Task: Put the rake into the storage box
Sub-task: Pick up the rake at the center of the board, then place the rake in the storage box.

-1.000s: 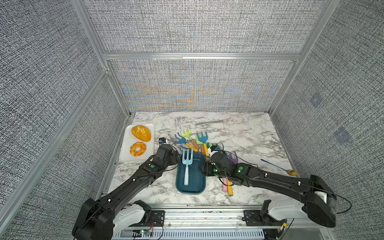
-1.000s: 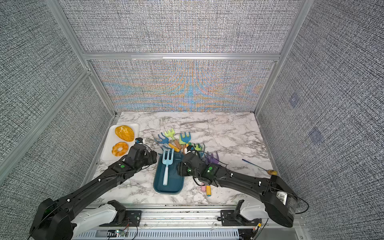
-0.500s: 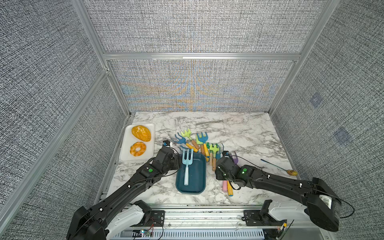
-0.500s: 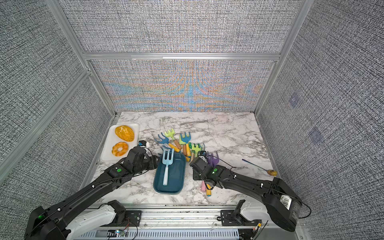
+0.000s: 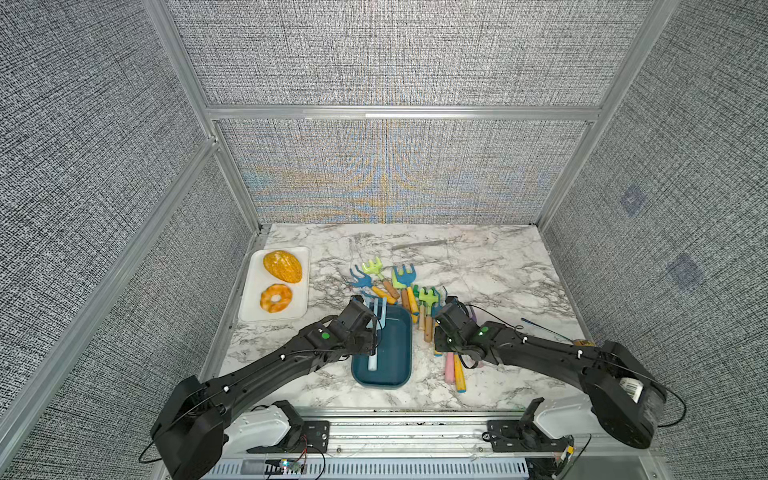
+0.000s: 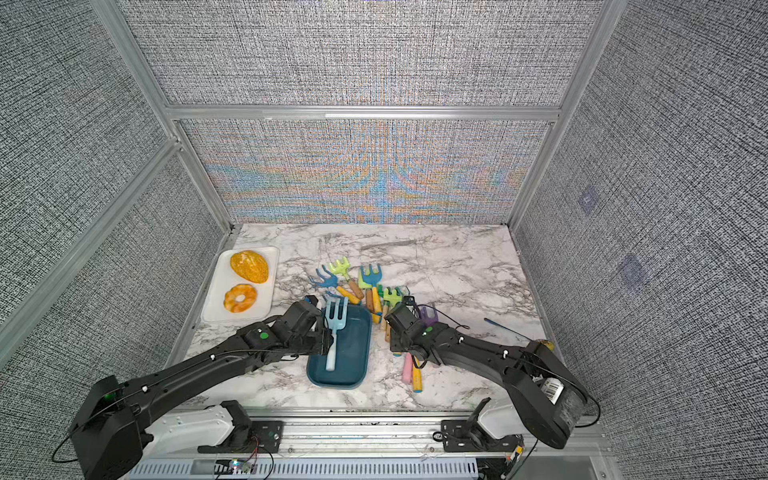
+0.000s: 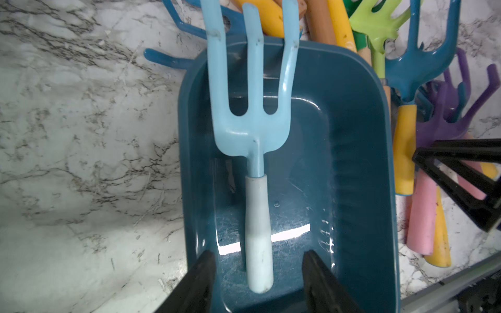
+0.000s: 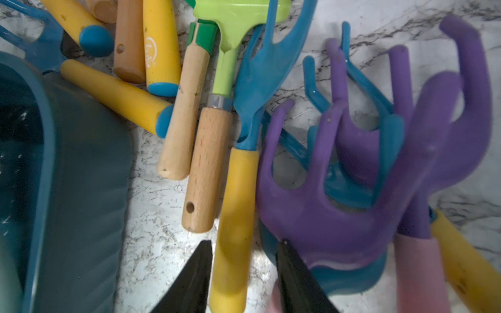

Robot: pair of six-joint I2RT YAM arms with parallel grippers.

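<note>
Table: the marble table (image 5: 478,266) carried everything, inside grey fabric walls.
White tray: the white tray (image 5: 299,291) lay at the left edge of the table, well apart from the tools, with 2 orange food pieces (image 5: 282,266) on it.
Storage box: the dark teal storage box (image 5: 397,357) stood near the front edge, between the 2 arms.
Pile: a pile of rakes (image 5: 405,286) lay just behind and to the right of the box, and some handles touched its wall.
Task rake: the light blue rake (image 7: 256,130) lay inside the box. Its pale handle was on the floor of the box and its 3 tines leaned over the far rim.
Left gripper: the left gripper (image 7: 257,253) hovered over the near end of that handle. Its fingers (image 7: 200,279) stood apart with a clear gap on each side, so it gripped nothing.
Right gripper: the right gripper (image 8: 244,242) was low over the pile, partly open, with 1 finger on each side of the yellow-handled rake (image 8: 238,203). A gap showed on the side of the purple rakes (image 8: 339,216), so the handle was not clamped.
</note>
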